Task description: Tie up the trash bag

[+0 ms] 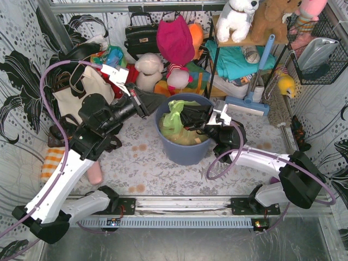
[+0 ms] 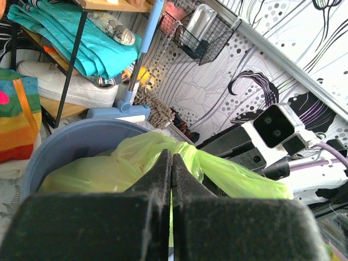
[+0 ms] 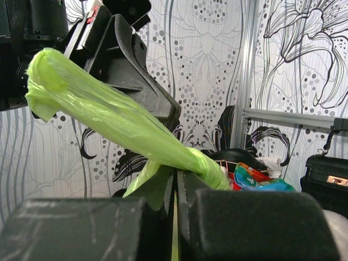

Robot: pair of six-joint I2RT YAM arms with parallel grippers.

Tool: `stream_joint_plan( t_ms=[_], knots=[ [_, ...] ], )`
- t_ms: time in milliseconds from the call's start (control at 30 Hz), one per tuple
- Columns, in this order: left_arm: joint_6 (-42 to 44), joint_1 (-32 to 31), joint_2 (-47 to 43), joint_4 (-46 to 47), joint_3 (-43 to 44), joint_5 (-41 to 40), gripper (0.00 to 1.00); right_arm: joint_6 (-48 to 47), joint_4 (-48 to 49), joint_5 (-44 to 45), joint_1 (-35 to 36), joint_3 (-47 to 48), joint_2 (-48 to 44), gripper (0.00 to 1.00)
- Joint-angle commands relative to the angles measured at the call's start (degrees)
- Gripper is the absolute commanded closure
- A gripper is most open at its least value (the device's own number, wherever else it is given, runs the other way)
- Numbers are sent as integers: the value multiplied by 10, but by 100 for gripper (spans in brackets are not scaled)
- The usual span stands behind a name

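Top external view: the trash bag (image 1: 175, 117) sat in a round blue-grey bin (image 1: 182, 156) at the middle of the worktop (image 1: 138, 163), with its loose lime top gathered above the rim.
Bag material: thin, translucent, crinkled plastic, paler and yellower where it lined the bin.
Right fingers (image 3: 244, 223): clenched on a twisted tail of the bag. In the right wrist view the tail ran up and to the left from the grip as a tight rope with a ragged free end.
Left fingers (image 2: 152, 190): pressed together with a sliver of green in the seam, but that was only the bag showing beyond them; they held nothing.
Key relation: the arms met over the bin from opposite sides, the left from the far-left rim and the right from the right, fingertips near each other. The tail's long axis pointed from the right fingers toward the left ones, and its free end lay just beside them.
Judgement: a knot looked not yet formed; the left arm seemed the nearer one to take that free end.
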Motion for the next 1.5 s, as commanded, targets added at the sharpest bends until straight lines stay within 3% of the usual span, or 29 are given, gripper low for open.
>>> stream_joint_plan(
  t_ms=[0, 133, 300, 533, 767, 933, 1100, 1267, 1467],
  knots=[
    [9, -3, -6, 14, 23, -6, 100, -5, 32, -4, -1, 3, -13, 100],
    [0, -3, 11, -27, 26, -30, 98, 0, 54, 6, -1, 8, -2, 100],
    [-24, -3, -10, -15, -32, -46, 90, 34, 102, 29, -1, 18, 24, 100],
    [-70, -10, -6, 37, -86, 17, 92, 47, 105, 30, 2, 46, 45, 100],
    [-67, -74, 17, 76, -99, 53, 95, 46, 104, 31, 2, 48, 50, 100],
    [-21, -122, 37, 28, -85, 64, 96, 41, 103, 33, 2, 48, 49, 100],
    [3, -126, 20, -23, -89, 11, 96, 35, 102, 32, 2, 40, 43, 100],
    [26, -126, -24, -69, -81, -101, 85, 37, 103, 30, 2, 34, 36, 100],
    [23, -126, -99, -40, -98, -209, 78, 38, 103, 25, 2, 34, 34, 100]
  ],
)
